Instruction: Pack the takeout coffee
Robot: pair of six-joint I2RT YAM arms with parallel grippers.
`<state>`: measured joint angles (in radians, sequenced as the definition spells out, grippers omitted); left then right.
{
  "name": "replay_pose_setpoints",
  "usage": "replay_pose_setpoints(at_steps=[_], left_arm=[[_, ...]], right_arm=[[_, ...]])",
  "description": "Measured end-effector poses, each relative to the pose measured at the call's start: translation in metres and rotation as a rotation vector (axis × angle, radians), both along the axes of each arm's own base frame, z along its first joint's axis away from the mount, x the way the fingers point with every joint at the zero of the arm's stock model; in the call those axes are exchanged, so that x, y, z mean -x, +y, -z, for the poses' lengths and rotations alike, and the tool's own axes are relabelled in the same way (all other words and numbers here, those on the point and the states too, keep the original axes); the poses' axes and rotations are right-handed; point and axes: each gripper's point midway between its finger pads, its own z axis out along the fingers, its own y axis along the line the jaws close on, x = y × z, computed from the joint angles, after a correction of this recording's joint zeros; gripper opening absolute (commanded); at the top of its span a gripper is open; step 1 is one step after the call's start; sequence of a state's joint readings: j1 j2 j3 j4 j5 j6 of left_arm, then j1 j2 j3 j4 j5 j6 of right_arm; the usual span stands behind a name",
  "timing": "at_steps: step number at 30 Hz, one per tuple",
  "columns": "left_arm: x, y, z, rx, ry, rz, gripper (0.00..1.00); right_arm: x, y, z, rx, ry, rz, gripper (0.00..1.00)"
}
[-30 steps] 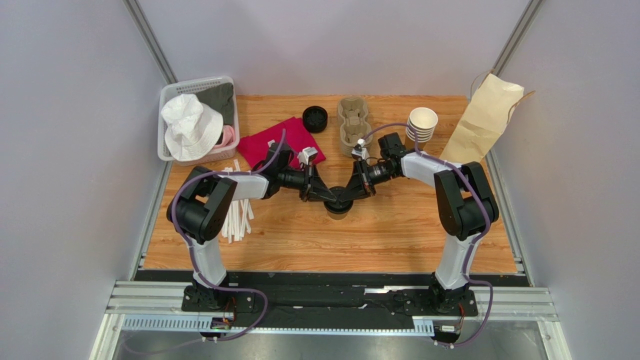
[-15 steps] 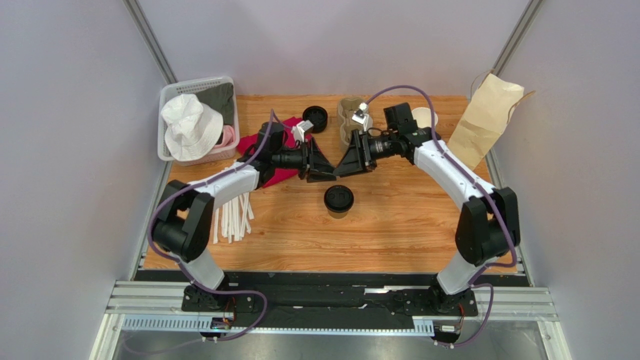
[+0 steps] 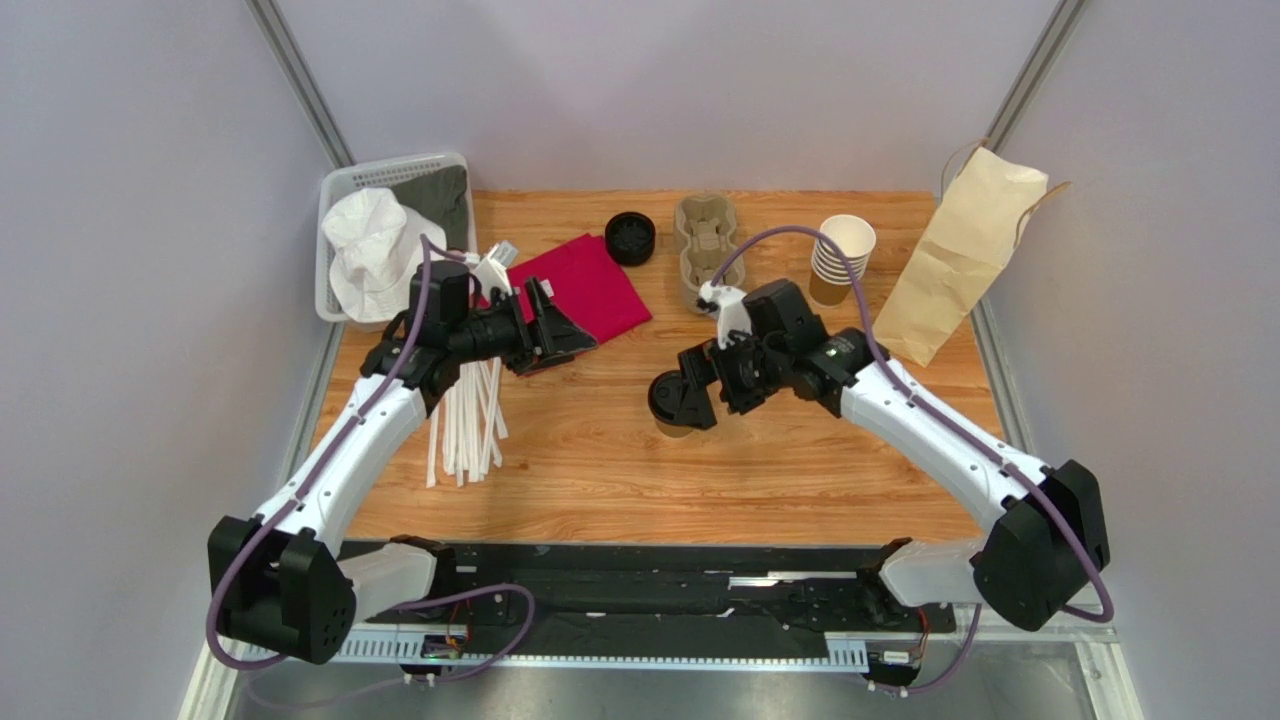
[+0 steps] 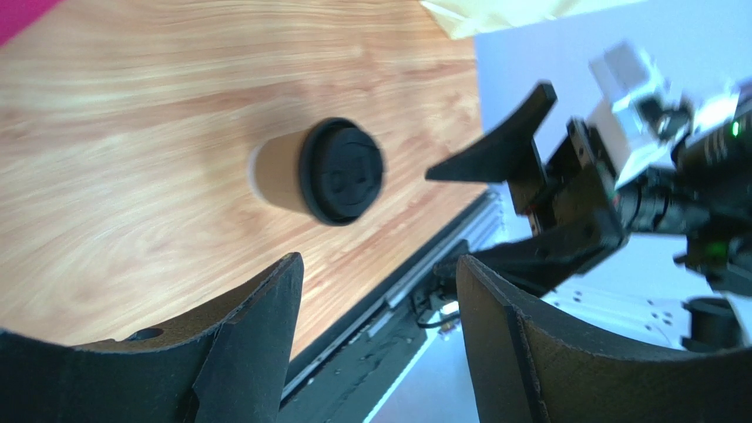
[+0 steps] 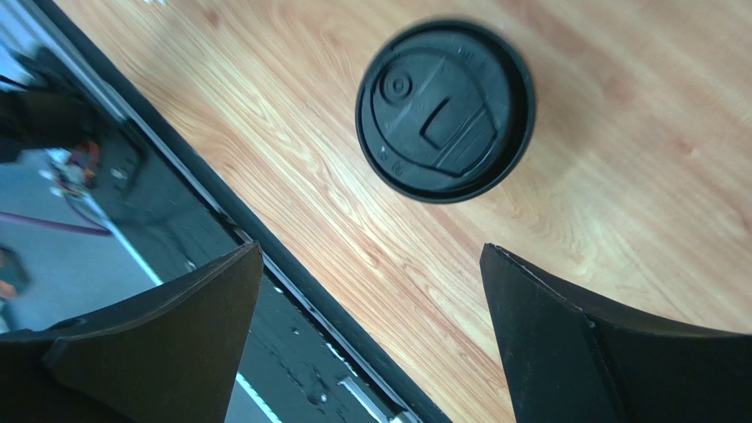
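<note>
Coffee [image 3: 667,402] stands lidded, released, central on the bench [image 3: 601,480]; left end effector [image 3: 559,333] has opened and withdrawn leftward, right end effector [image 3: 703,393] gapes just beside it, so lidding seems done.

You have bright, even light from overhead in the top view; shadows on the table [image 3: 601,465] are soft and short, with no glare. In your left wrist view the takeout coffee [image 4: 342,170] is slightly soft, the wood grain smears towards 9 o'clock, and the left gripper [image 4: 379,263] at 6 o'clock is in focus. In your right wrist view the lid's rim is blurred, and the right gripper [image 5: 371,248] sits dark and soft-edged.
</note>
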<state>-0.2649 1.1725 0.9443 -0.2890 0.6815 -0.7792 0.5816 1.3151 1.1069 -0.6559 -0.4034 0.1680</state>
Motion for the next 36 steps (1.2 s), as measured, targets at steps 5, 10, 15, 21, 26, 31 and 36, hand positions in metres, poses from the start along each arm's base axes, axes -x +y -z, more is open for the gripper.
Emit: replay_pose_setpoints(at_steps=[5,10,15,21,26,31,36], left_arm=[[-0.009,0.032,0.018,-0.042,0.051,-0.1,0.72],[-0.017,0.046,0.019,-0.041,0.057,-0.146,0.71],[-0.019,0.049,0.02,-0.04,0.059,-0.143,0.7],[-0.024,0.057,0.027,-0.032,0.089,-0.155,0.7],[-0.026,0.06,0.03,-0.027,0.101,-0.158,0.7],[-0.03,0.064,0.032,-0.02,0.11,-0.167,0.7],[-0.034,0.067,0.037,-0.016,0.129,-0.174,0.7]], right_arm=[[0.017,0.001,0.037,0.12,0.016,-0.038,1.0],[0.011,0.004,0.063,0.184,0.058,-0.034,1.0],[0.003,0.011,0.086,0.233,0.113,-0.036,1.0],[-0.011,0.019,0.094,0.254,0.126,-0.018,1.0],[-0.033,0.031,0.089,0.244,0.089,0.015,1.0],[-0.059,0.043,0.092,0.231,0.074,0.049,1.0],[-0.083,0.057,0.095,0.198,0.073,0.054,1.0]])
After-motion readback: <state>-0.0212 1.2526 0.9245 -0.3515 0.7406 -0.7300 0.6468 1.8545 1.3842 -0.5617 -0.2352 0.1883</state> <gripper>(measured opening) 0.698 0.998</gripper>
